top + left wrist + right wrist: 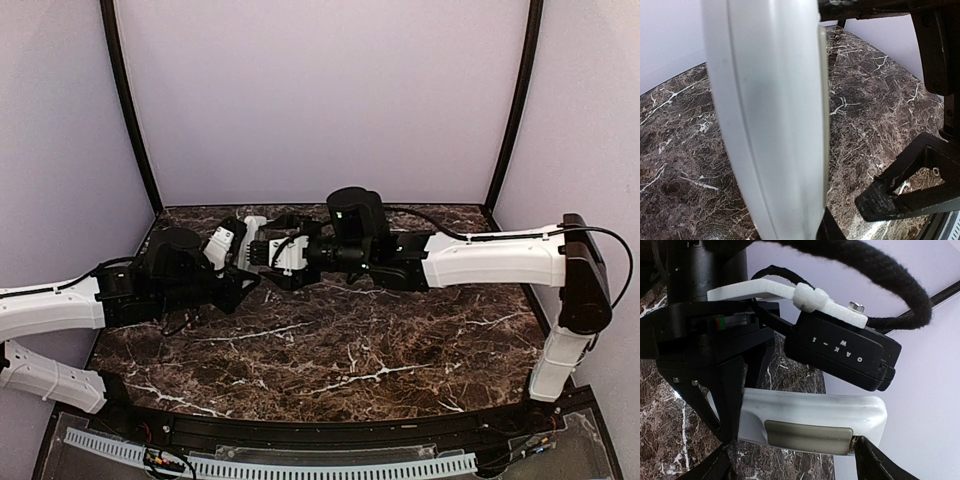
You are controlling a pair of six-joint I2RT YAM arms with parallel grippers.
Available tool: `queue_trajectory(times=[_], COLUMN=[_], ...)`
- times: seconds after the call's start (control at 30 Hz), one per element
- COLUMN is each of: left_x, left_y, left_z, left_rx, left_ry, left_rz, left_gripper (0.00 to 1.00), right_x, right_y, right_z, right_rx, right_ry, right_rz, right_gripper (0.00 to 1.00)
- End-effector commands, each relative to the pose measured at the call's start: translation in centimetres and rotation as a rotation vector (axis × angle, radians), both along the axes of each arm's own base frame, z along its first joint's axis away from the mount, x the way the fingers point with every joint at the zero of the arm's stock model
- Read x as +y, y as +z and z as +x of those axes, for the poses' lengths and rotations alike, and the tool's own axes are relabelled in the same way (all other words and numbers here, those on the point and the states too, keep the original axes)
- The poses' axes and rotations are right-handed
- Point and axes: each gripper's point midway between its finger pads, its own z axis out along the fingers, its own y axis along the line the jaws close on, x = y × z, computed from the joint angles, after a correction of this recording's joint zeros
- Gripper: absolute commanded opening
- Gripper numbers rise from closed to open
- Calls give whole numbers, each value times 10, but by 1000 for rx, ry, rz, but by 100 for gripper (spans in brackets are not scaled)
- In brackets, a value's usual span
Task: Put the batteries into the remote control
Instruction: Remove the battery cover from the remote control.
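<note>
Top: both arms meet over the table (350, 350). The remote control (252, 240) is in the air at the meeting point, off the table. Detail too small here.

Left wrist: the remote fills mid-frame, white, edge-on, upright, with the table below it. This arm's jaws are mostly hidden behind the remote.

Right wrist: the left gripper (732, 407) is clamped on the remote's frame-left end, its camera (840, 350) just above the remote. A flat grey-green panel is set in the remote's face. The right gripper (792, 462) is spread wide. One finger is close to the panel's end; can't tell if it touches.
</note>
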Motion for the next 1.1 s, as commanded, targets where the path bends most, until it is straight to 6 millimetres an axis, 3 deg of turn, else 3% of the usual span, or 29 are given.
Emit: queue_trajectory(times=[0.0, 0.6, 1.07], left_x=[-10, 8, 17], left_y=[42, 45, 35], left_z=[-1, 12, 19], left_rx=[-129, -170, -156], left_ry=[-48, 60, 115], left_rz=[-63, -5, 65], left_gripper=[0, 0, 0], right_x=[-2, 0, -15], right_y=[-74, -79, -75], right_z=[-25, -78, -91], right_rx=[101, 256, 305], right_ry=[42, 96, 62], right_rz=[-195, -131, -106], right_gripper=[77, 73, 72])
